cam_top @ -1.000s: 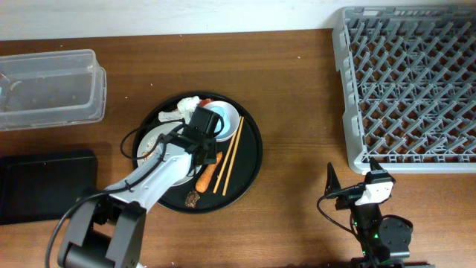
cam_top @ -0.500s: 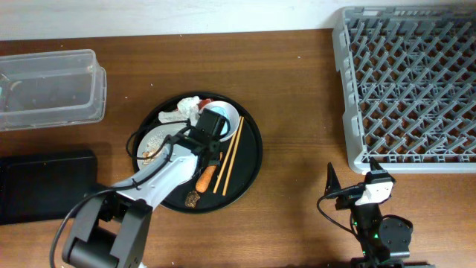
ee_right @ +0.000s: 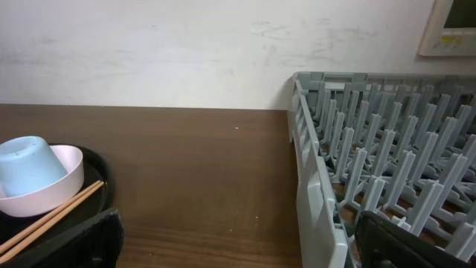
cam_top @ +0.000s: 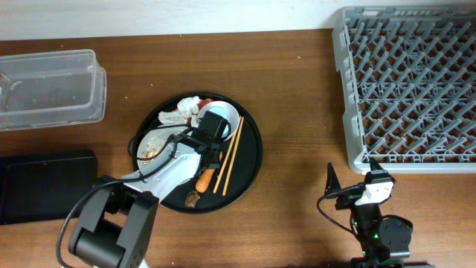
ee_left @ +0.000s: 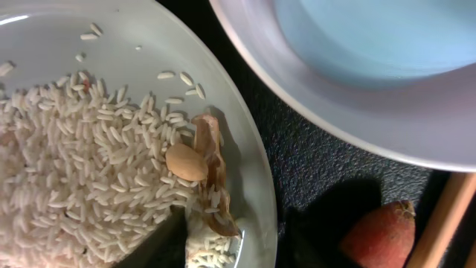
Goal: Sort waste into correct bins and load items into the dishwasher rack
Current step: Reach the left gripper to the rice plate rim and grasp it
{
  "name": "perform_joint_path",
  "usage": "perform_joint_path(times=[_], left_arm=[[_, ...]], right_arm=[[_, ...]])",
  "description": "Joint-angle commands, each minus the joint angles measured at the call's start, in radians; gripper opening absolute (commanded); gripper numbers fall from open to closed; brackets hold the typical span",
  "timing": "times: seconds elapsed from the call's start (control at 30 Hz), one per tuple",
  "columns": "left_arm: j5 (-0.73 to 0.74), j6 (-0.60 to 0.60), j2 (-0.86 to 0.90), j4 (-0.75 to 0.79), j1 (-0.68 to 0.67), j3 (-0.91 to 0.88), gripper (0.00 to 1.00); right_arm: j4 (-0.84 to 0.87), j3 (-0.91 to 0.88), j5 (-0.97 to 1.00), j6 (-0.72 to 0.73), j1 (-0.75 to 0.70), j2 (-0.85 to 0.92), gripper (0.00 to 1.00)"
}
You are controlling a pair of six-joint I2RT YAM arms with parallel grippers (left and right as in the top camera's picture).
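A round white plate (cam_top: 152, 140) with rice (ee_left: 74, 156) and beige food scraps (ee_left: 186, 162) lies on the round black tray (cam_top: 253, 152). My left gripper (cam_top: 202, 143) is open and low over the plate's right rim (ee_left: 230, 249), with one finger in the rice and the other outside the rim. Beside it are the white bowl (cam_top: 229, 113) holding the light-blue cup (cam_top: 214, 123), the orange carrot (cam_top: 206, 179), two chopsticks (cam_top: 229, 156), a dark scrap (cam_top: 193, 199), white tissue (cam_top: 184, 109) and a red wrapper (cam_top: 206, 100). My right gripper (cam_top: 355, 190) is open and empty.
The clear tub (cam_top: 48, 88) is at the far left, with the black rectangular tray (cam_top: 44, 186) below it. The grey dishwasher rack (cam_top: 409, 85) fills the right back and shows in the right wrist view (ee_right: 387, 171). Bare wooden table lies between the tray and the rack.
My left arm still lies across the plate, and the gripper has come down at the plate's right rim. The right arm has not moved.
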Motion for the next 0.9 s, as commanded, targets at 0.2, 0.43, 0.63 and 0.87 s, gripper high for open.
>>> perform_joint_path(times=[0.2, 0.43, 0.63, 0.87], left_arm=[[-0.017, -0.009, 0.013, -0.004, -0.002, 0.016, 0.34], [-0.046, -0.004, 0.012, -0.031, -0.002, 0.048, 0.33], [-0.042, 0.002, 0.012, -0.072, -0.002, 0.073, 0.28], [0.0, 0.001, 0.02, -0.082, -0.002, 0.071, 0.28]], right_arm=[[0.003, -0.016, 0.009, -0.006, -0.006, -0.008, 0.98], [0.003, -0.016, 0.009, -0.006, -0.006, -0.008, 0.98], [0.003, -0.016, 0.009, -0.006, -0.006, -0.008, 0.98], [0.003, -0.016, 0.009, -0.006, -0.006, -0.008, 0.98]])
